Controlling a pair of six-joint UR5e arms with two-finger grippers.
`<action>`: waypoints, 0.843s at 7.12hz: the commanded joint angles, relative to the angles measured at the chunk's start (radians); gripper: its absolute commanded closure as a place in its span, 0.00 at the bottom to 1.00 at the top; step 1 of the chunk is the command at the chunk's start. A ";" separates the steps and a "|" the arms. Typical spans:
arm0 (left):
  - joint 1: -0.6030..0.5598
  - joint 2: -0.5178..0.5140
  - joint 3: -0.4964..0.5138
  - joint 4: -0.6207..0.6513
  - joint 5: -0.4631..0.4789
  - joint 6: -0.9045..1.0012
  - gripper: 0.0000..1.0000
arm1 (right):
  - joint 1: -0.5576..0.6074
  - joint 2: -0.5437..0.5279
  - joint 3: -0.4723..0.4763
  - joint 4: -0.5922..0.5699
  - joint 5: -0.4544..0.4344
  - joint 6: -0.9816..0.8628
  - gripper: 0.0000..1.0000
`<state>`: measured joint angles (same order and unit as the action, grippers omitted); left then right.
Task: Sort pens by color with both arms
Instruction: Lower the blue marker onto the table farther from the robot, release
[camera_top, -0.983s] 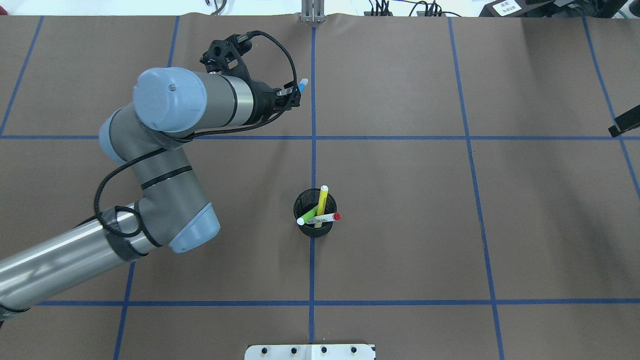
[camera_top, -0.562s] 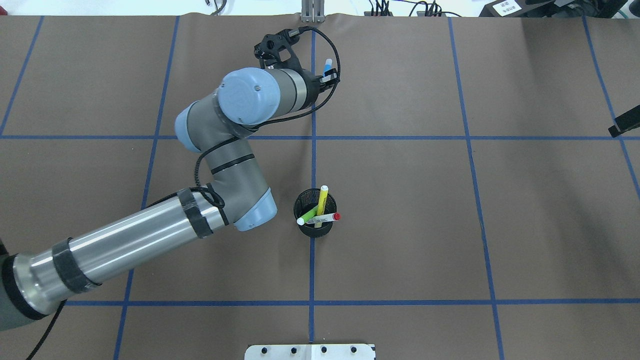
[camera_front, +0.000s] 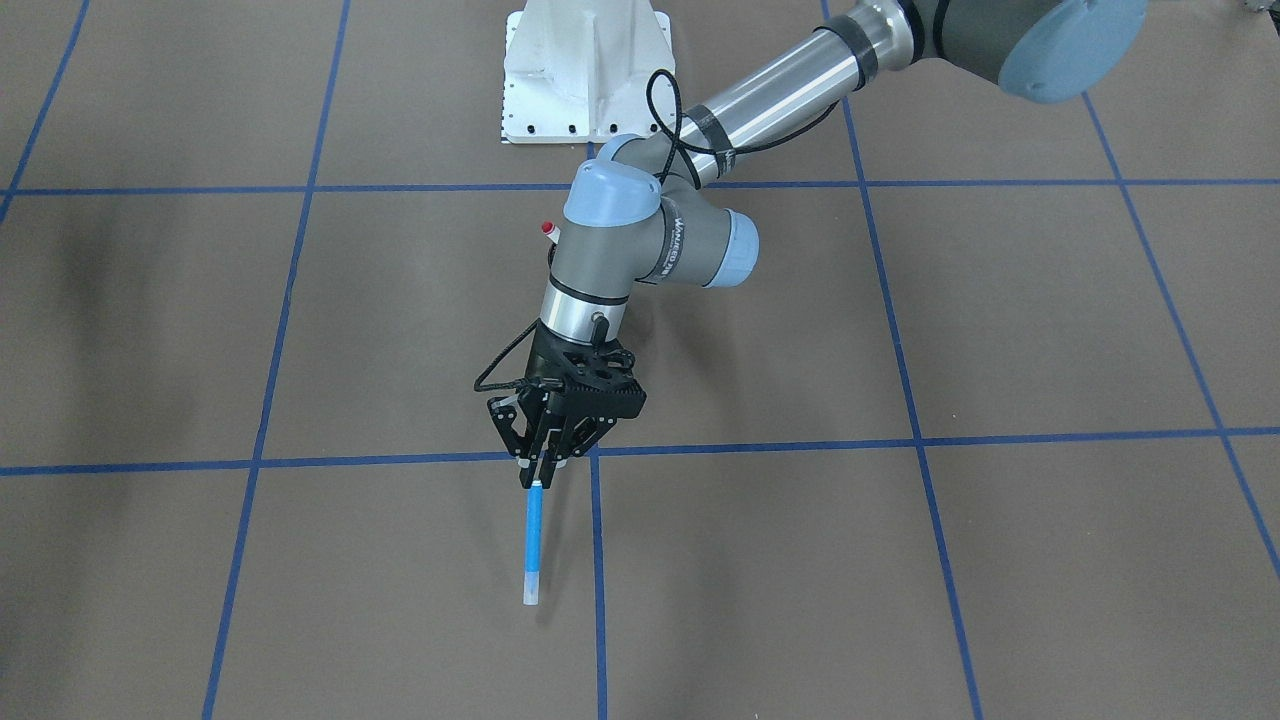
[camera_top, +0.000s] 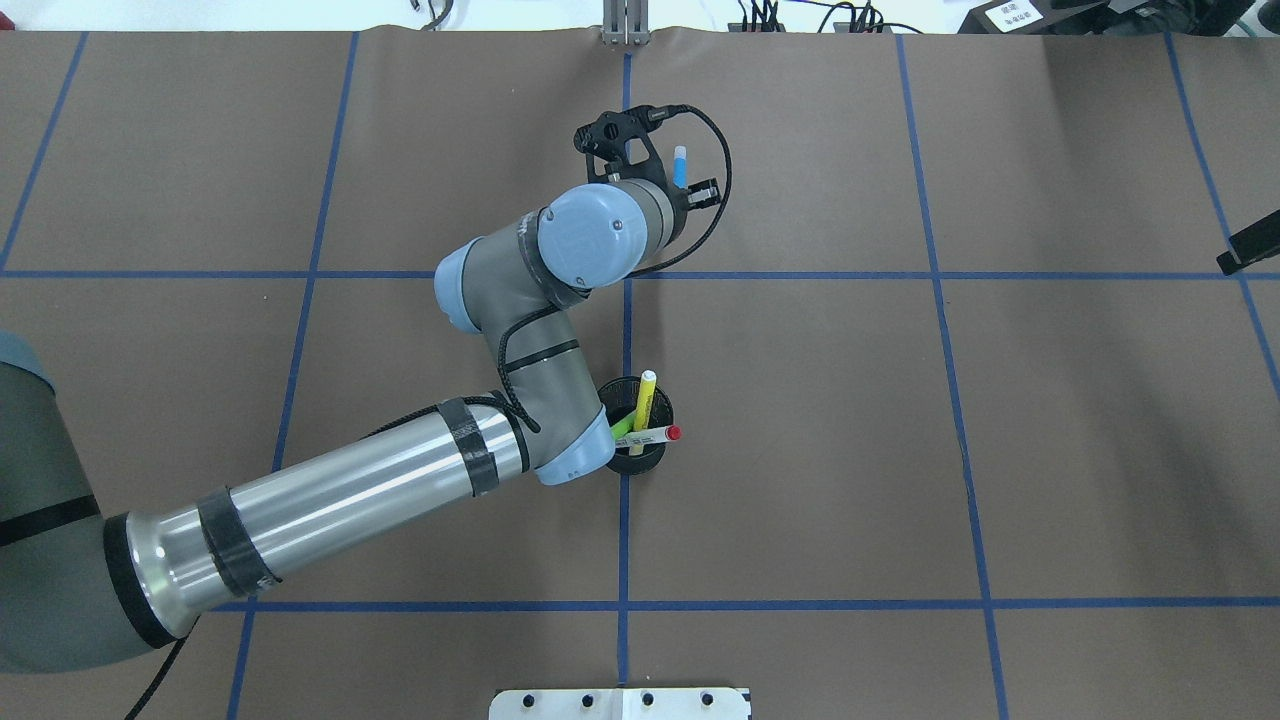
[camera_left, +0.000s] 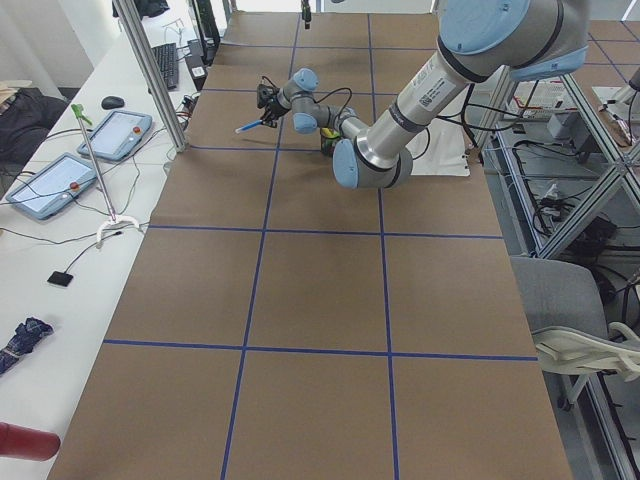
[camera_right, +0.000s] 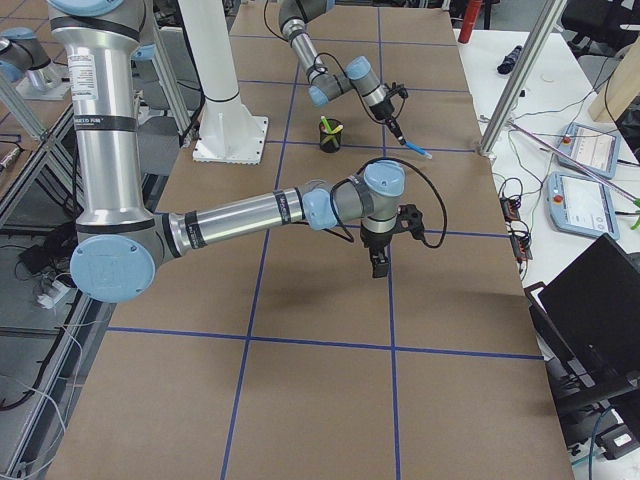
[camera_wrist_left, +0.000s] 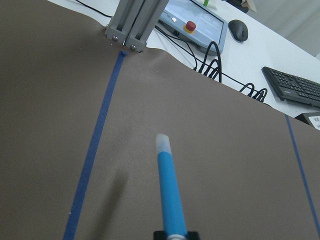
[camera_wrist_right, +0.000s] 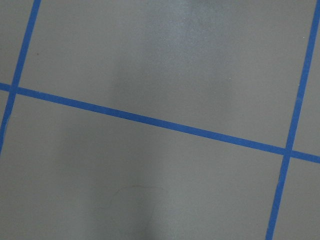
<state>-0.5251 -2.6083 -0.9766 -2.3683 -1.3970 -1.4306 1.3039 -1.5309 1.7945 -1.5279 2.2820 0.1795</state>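
My left gripper (camera_front: 540, 470) is shut on the blue pen (camera_front: 533, 540), which points away from the robot and hangs tilted just above the brown table. The gripper and pen also show in the overhead view (camera_top: 680, 165) just right of the centre line, and in the left wrist view (camera_wrist_left: 167, 195). The yellow pen (camera_top: 645, 400), the white pen with red cap (camera_top: 655, 436) and the lime green pen (camera_top: 622, 428) stand in the black mesh cup (camera_top: 650, 460). My right gripper (camera_right: 378, 262) hangs over bare table far off; I cannot tell whether it is open.
My left arm's wrist joint overlaps the cup's left side. The white base plate (camera_top: 620, 703) sits at the near edge. An aluminium post (camera_top: 625, 25) stands at the far edge. Tablets (camera_left: 60, 185) and cables lie on the desk beyond.
My left arm has swung to the right with the blue pen, from left of the centre line to just right of it. Its wrist joint now overlaps the cup in the overhead view.
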 joint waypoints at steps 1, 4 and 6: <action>0.042 -0.001 0.021 0.000 0.033 0.025 0.99 | 0.000 0.000 0.000 0.000 0.001 0.000 0.00; 0.047 0.001 0.019 -0.003 0.033 0.060 0.21 | 0.000 0.000 0.000 0.000 -0.001 0.000 0.00; 0.043 0.008 0.006 -0.061 0.032 0.079 0.00 | 0.000 0.002 -0.001 0.002 -0.001 0.000 0.00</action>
<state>-0.4794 -2.6040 -0.9610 -2.3953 -1.3640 -1.3627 1.3039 -1.5299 1.7947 -1.5274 2.2811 0.1795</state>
